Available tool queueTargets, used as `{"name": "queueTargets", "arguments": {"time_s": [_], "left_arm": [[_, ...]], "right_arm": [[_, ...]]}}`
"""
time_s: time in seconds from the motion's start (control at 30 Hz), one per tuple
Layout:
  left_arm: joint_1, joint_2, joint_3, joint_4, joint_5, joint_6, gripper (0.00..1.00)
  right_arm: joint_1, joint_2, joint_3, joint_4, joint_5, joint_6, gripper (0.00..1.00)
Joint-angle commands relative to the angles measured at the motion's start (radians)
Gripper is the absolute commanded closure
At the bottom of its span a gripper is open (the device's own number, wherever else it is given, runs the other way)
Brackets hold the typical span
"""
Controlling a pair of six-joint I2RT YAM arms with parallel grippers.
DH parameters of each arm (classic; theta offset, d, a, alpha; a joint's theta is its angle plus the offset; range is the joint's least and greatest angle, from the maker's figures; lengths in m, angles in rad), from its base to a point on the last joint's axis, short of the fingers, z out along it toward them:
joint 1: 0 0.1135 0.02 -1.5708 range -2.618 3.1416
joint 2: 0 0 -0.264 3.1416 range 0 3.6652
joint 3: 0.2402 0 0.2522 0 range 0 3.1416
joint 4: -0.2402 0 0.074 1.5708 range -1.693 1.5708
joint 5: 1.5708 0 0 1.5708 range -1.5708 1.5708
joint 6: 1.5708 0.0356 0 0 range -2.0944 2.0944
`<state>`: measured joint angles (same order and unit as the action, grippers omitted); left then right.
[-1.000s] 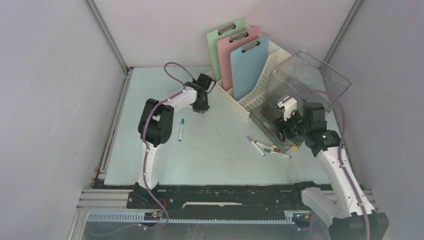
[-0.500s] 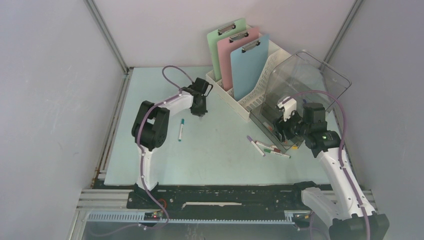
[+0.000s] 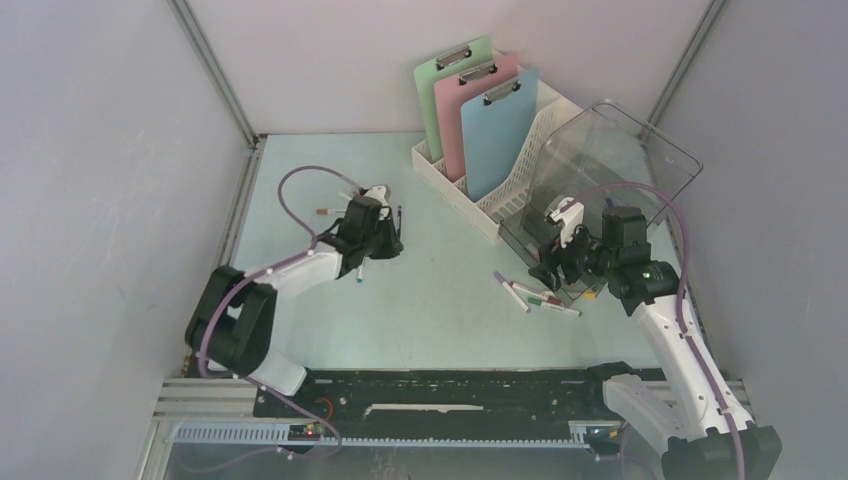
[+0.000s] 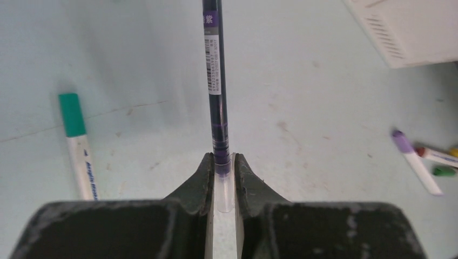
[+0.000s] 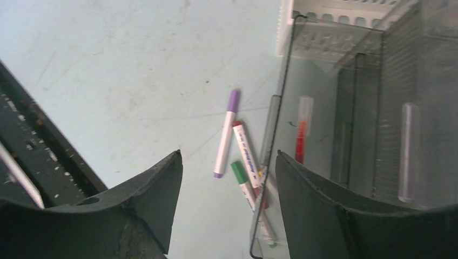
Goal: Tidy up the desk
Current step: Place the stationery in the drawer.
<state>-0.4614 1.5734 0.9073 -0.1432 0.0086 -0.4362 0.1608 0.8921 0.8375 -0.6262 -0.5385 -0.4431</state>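
L gripper [image 4: 220,162] is low over the left-centre of the desk [image 3: 440,320], the pale mint top that fills the whole work area. Jaws are pinched nearly closed on a purple pen [image 4: 214,70], gripped at its clear end, w/ the barrel sticking straight out ahead. A green-capped marker [image 4: 75,135] lies flat on the desk just left of that gripper, apart from it; in the top view the arm partly covers it.

R gripper [image 5: 229,154] hangs at the open mouth of the clear bin [image 3: 640,150] on the right. Jaws are spread wide, nothing between them. Below lie three markers in a loose bunch: purple-capped [image 5: 226,141], red-capped [image 5: 246,154] and green [image 5: 241,178], the last two touching and up against the bin's edge. A red pen [image 5: 301,135] shows inside, through the wall.

Behind, a white file rack [image 3: 500,200] stands against the bin, holding green [image 3: 428,100], pink [image 3: 447,130] and blue [image 3: 500,140] clipboards upright.
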Motion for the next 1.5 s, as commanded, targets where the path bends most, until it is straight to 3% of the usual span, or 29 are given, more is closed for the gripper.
{"name": "queueTargets", "arguments": {"time_s": [0.0, 0.23, 0.5, 1.0, 1.47], "left_arm": [[-0.019, -0.159, -0.186, 0.347, 0.138, -0.047, 1.0], [-0.142, -0.321, -0.379, 0.641, 0.149, -0.095, 1.0], [-0.281, -0.354, -0.442, 0.847, 0.115, -0.141, 1.0], [-0.505, -0.319, -0.384, 0.947, 0.0, -0.107, 1.0], [-0.6, -0.214, -0.312, 1.008, -0.006, -0.102, 1.0]], "right_arm": [[0.01, -0.008, 0.023, -0.032, -0.133, 0.021, 0.28], [0.012, -0.002, 0.042, -0.062, -0.244, 0.017, 0.26], [0.012, -0.011, 0.062, -0.093, -0.307, 0.011, 0.25], [0.011, -0.021, 0.088, -0.136, -0.402, 0.016, 0.25], [0.011, -0.019, 0.09, -0.12, -0.417, 0.06, 0.24]]}}
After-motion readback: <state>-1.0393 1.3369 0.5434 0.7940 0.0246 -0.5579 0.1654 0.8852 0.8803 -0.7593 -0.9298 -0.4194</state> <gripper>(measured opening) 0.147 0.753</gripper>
